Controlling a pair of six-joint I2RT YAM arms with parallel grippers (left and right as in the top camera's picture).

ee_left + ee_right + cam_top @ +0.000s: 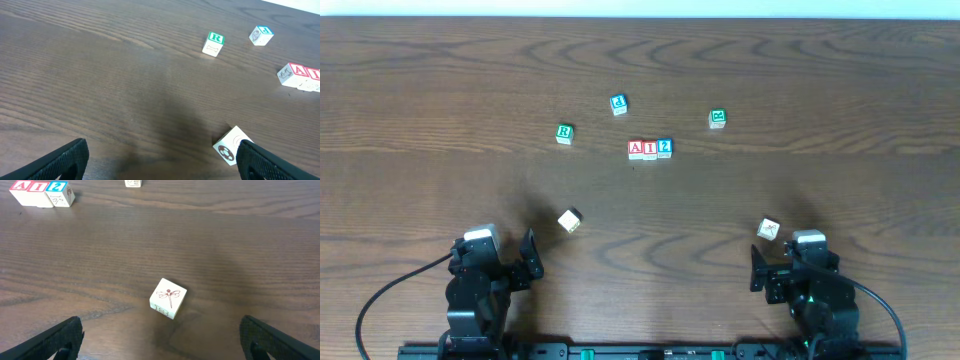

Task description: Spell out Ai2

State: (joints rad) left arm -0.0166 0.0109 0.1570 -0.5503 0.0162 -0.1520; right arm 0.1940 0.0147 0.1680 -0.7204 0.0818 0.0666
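The A cube [636,149], I cube [650,149] and 2 cube [665,147] touch in a row, at two o'clock from the left gripper [162,147] and ten o'clock from the right gripper [161,322]. Both claws are spread wide and empty.

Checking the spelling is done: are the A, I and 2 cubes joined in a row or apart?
Joined: the A cube, I cube and 2 cube sit touching side by side, in that order.

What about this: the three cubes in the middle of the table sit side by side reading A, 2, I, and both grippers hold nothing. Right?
The order is wrong. The overhead view shows them reading A cube, I cube, 2 cube. They do sit side by side, and the left gripper and right gripper hold nothing.
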